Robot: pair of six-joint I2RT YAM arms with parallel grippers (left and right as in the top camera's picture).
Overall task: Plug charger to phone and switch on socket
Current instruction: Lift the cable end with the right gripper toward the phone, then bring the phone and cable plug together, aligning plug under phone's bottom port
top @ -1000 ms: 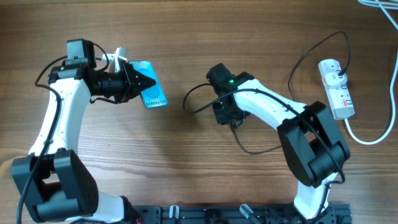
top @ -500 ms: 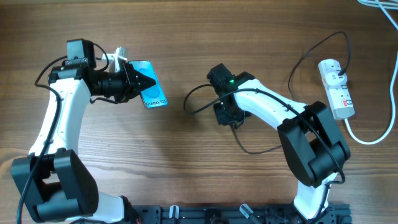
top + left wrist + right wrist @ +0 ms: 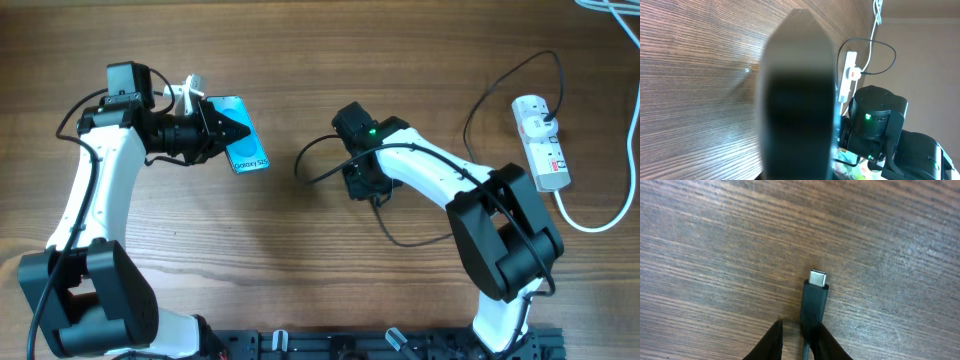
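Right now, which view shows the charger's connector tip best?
Right wrist: the charger ends in its silvery connector tip, sharp and close up. Overhead shows only its looping black cable, the tip hidden. Left wrist, largely blocked by a dark blur, shows just a distant stretch of cable by the socket.

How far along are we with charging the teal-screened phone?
Done: the left gripper holds the flat teal-screened phone; the thin black charger cable looks plugged into the white power strip. In hand: right gripper is closing on the cable behind its silvery tip. Left: insert tip, switch on strip.
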